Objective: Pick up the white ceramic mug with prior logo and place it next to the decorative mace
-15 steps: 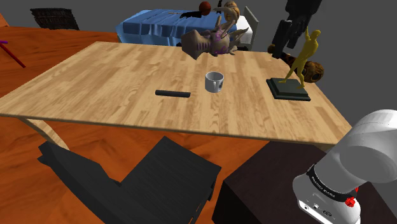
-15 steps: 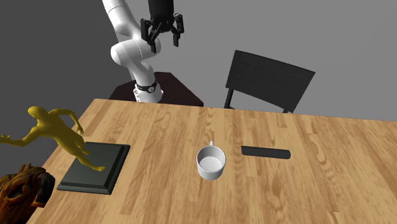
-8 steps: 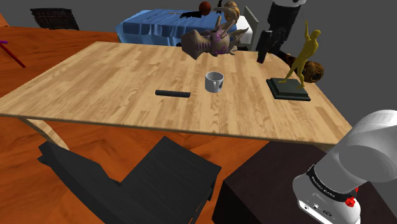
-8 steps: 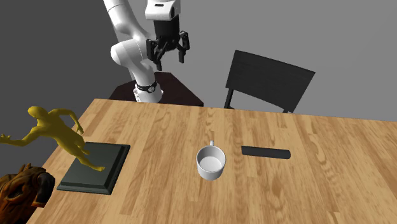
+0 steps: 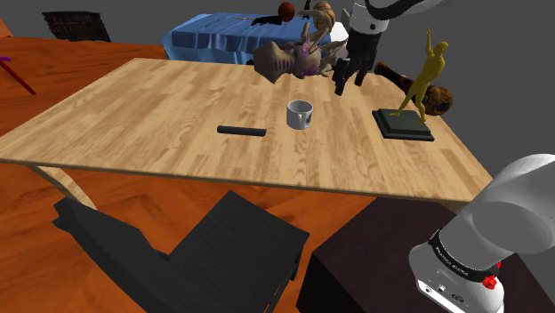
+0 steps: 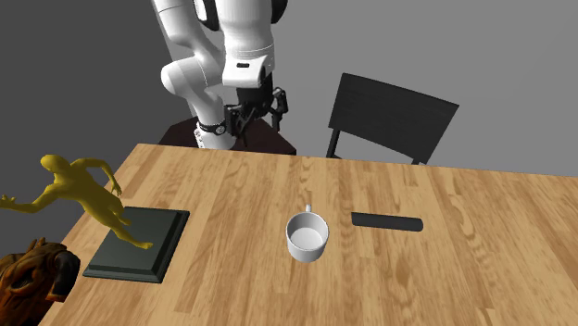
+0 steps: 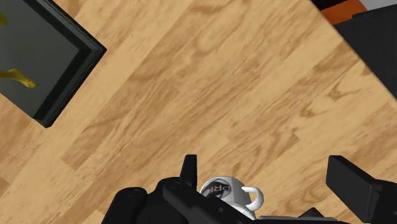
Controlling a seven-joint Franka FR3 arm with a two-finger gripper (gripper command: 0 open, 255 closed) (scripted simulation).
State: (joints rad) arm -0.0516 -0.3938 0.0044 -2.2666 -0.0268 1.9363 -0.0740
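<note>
A white mug [image 5: 300, 114] with a dark logo stands upright near the middle of the wooden table [image 5: 142, 107]; seen from above in the second exterior view, the mug [image 6: 307, 237] is empty. My gripper [image 5: 349, 81] hangs open in the air above the table, right of the mug in the shoulder view and nearer the stand's edge [image 6: 257, 110]. In the wrist view the mug [image 7: 228, 193] peeks out beside one finger, with the gripper [image 7: 273, 184] empty. A slim dark bar [image 5: 242, 131] lies flat on the table beside the mug [image 6: 386, 222]. I cannot tell which object is the mace.
A yellow figure on a dark plinth [image 5: 405, 124] stands at the table's right end in the shoulder view, its plinth [image 7: 44, 57] showing from the wrist. A winged creature figurine [image 5: 298, 58] sits at the far edge. A dark chair [image 6: 391, 116] faces the table. A purple stick [image 5: 13, 71] lies far left.
The arm has swung down and toward the shoulder view's left, bringing the gripper from high beside the yellow figure to a lower spot closer to the mug. The fingers stayed open.
</note>
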